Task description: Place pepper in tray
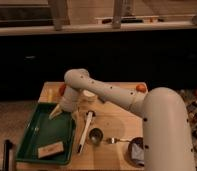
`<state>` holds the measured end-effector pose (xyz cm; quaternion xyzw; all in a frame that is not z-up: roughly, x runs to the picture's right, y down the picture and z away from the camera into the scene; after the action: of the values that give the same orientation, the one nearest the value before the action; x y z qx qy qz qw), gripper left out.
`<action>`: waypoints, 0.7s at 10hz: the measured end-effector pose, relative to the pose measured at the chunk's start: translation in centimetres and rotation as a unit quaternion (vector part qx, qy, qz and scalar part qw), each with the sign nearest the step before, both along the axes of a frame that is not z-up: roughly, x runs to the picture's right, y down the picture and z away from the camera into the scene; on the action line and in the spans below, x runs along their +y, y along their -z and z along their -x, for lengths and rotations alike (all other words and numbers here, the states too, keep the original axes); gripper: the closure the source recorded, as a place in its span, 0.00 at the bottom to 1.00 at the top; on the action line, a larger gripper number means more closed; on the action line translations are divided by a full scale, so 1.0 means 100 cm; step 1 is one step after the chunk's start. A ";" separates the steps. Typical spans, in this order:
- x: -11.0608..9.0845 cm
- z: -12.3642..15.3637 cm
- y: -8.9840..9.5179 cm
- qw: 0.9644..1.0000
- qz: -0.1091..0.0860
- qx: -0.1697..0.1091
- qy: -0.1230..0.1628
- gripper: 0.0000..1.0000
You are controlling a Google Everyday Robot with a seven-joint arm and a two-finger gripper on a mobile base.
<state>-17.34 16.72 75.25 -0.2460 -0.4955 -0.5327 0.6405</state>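
The large green tray lies on the left part of the wooden table. My gripper hangs at the end of the white arm, just over the tray's far right corner. A small red-orange thing, probably the pepper, shows on the table beyond the tray, partly hidden by the arm. Whether the gripper holds anything is not visible.
A tan block lies in the tray's near end. Right of the tray lie a white-handled utensil, a metal cup, a fork and a round black bowl. A white cup and an orange thing sit farther back.
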 end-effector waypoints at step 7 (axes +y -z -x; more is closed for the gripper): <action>-0.003 -0.002 0.004 1.000 -0.008 -0.002 0.001 0.20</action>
<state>-17.14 16.44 74.87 -0.2402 -0.4921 -0.5382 0.6407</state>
